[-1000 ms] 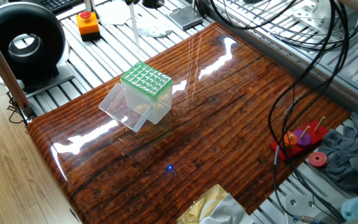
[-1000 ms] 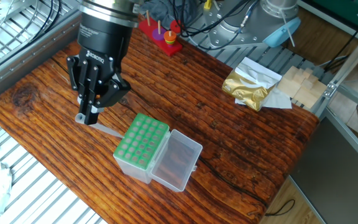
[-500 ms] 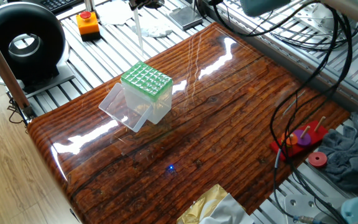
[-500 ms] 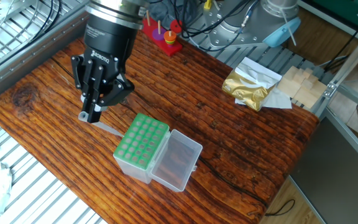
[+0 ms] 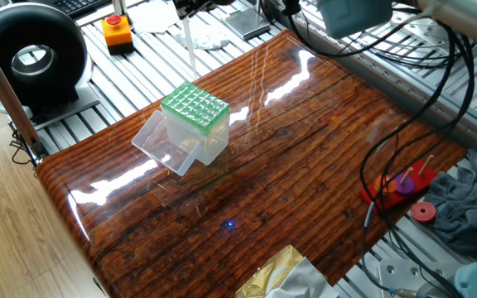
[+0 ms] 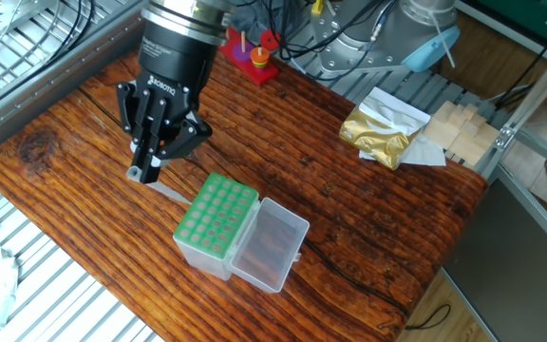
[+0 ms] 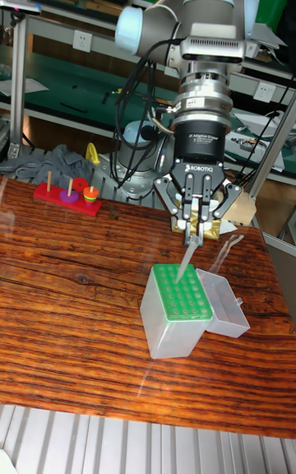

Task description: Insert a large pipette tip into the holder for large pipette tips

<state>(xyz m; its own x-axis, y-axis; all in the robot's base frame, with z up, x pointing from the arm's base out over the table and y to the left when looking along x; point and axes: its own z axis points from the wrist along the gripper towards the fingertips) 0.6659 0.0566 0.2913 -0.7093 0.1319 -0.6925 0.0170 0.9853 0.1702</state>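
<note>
The holder for large pipette tips (image 5: pixel 195 108) is a clear box topped with a light-green grid (image 6: pixel 216 216), and its clear lid (image 6: pixel 272 243) hangs open to one side. My gripper (image 6: pixel 148 172) hovers above and just beside the box, shut on the large pipette tip (image 6: pixel 167 194). The tip is a thin whitish cone pointing down (image 7: pixel 187 258). Its point hangs just above the grid (image 7: pixel 182 293), near one edge, and is not in a hole. In one fixed view only the large pipette tip (image 5: pixel 190 45) and bits of the gripper (image 5: pixel 190 5) and arm show.
A red base with pegs and rings (image 6: pixel 250 53) stands at the table's far end (image 5: pixel 400 187). A gold foil bag (image 6: pixel 384 127) lies near another edge. An orange button box (image 5: pixel 117 31), a black round device (image 5: pixel 30 55) and hanging cables (image 5: pixel 404 91) sit off the wooden top.
My gripper, still holding the pipette tip, has shifted steadily toward the green-topped holder. The holder itself has not moved.
</note>
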